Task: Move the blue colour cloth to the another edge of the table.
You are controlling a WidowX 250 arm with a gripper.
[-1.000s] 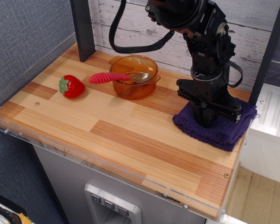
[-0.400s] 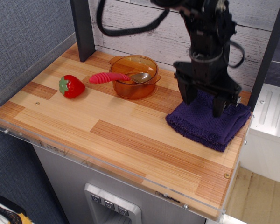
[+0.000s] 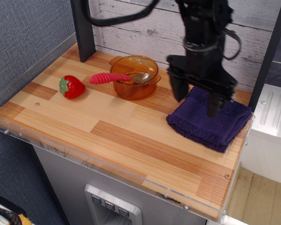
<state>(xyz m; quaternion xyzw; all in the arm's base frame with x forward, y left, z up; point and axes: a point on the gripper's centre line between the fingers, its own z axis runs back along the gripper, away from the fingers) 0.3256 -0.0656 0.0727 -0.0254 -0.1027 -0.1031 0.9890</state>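
The blue colour cloth (image 3: 207,123), a folded dark blue-purple terry towel, lies flat at the right edge of the table (image 3: 117,136), a light striped wooden top with a clear acrylic rim. My gripper (image 3: 196,102) hangs above the cloth's back part with its two black fingers spread wide, one finger (image 3: 179,89) over the cloth's left edge and the other over its middle. The gripper is open and holds nothing. The fingertips are clear of the cloth.
An orange transparent bowl (image 3: 134,76) stands at the back centre with a spoon with a pink handle (image 3: 108,77) resting across it. A red toy strawberry (image 3: 72,86) lies at the left. A dark post (image 3: 82,28) stands at the back left, a white plank wall behind.
The gripper has let go of the cloth, opened wide and risen above it. The cloth now lies flat, shifted slightly left from where it was pinched.
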